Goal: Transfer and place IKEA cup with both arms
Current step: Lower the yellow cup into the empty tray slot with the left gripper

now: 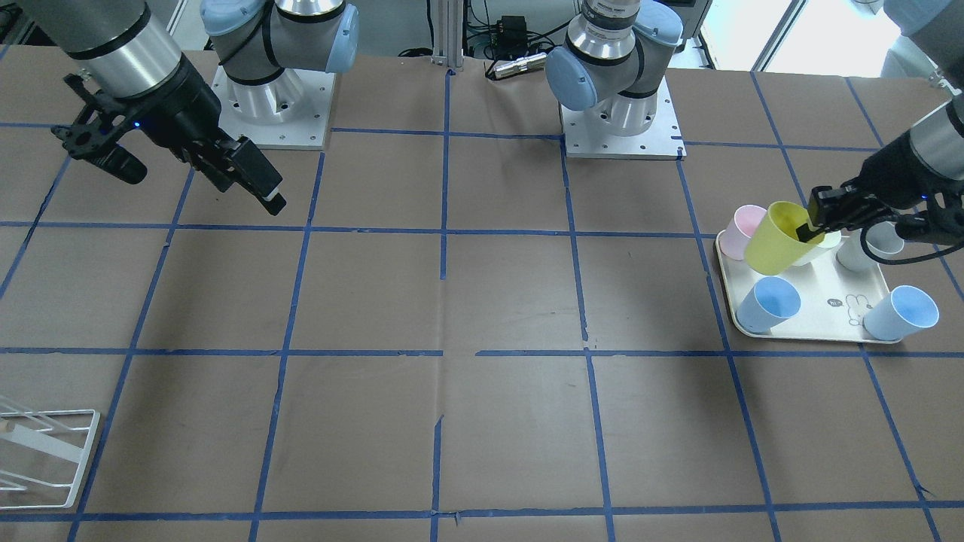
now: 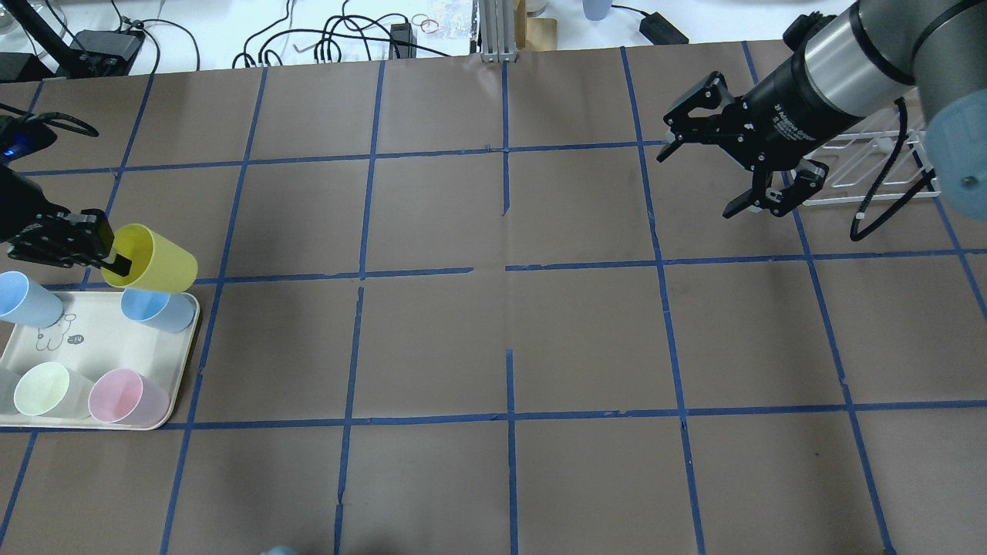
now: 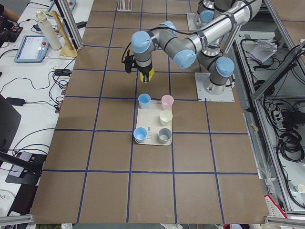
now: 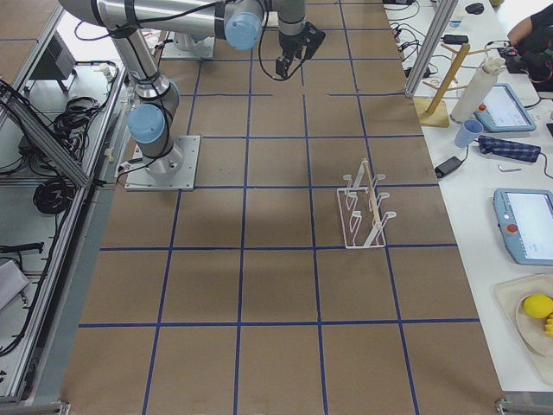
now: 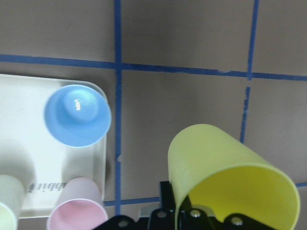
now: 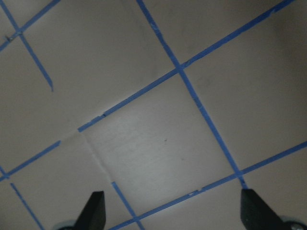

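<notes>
The bright yellow IKEA cup (image 2: 158, 258) is tilted and held in the air over the far edge of the white tray (image 2: 100, 347). My left gripper (image 2: 112, 260) is shut on its rim, one finger inside the cup. The cup also shows in the front view (image 1: 774, 241), the left wrist view (image 5: 225, 172) and small in the exterior left view (image 3: 148, 75). My right gripper (image 2: 696, 183) is open and empty, high above the table at the far right. It also shows in the front view (image 1: 205, 190), and its fingertips (image 6: 94, 211) show spread wide over bare table.
The tray (image 1: 821, 320) holds two blue cups (image 2: 154, 307), a pink cup (image 2: 123, 397), a pale cream cup (image 2: 46, 389) and a grey cup (image 1: 881, 241). A white wire rack (image 2: 864, 166) lies near the right arm, also in the front view (image 1: 45, 444).
</notes>
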Available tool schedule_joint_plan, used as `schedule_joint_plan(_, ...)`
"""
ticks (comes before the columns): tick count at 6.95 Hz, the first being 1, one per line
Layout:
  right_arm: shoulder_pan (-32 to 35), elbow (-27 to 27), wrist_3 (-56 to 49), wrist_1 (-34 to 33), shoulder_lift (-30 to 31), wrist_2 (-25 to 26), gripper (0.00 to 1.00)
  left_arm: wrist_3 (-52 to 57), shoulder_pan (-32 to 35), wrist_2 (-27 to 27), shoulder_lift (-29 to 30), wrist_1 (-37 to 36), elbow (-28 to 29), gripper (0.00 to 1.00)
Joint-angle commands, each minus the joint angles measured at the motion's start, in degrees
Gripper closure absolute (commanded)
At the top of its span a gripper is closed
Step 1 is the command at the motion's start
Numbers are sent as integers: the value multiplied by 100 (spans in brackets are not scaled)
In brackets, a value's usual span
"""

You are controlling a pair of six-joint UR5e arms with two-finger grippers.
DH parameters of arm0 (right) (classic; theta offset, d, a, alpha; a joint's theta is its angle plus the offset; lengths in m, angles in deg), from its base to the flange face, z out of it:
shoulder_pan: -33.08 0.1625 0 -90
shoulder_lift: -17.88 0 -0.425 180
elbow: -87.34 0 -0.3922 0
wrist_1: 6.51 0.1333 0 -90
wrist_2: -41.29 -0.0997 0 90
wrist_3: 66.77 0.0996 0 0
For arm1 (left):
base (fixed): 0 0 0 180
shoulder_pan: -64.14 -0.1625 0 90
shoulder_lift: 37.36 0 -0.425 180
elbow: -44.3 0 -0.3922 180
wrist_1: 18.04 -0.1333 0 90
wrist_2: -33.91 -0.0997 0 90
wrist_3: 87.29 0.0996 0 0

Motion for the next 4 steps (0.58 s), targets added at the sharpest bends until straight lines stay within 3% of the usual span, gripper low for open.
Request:
schedule_joint_plan(1, 165, 10, -1010, 156, 199, 579, 0, 1037, -594, -273, 752, -127, 474, 100)
schedule_joint_plan(2, 156, 10, -1826, 165, 226, 596, 0, 1415, -737, -291, 1139, -477, 675, 100)
schedule_joint_plan(4, 130, 19, -2045, 183, 261, 631, 0, 1541, -739, -720, 1615, -497, 923, 100)
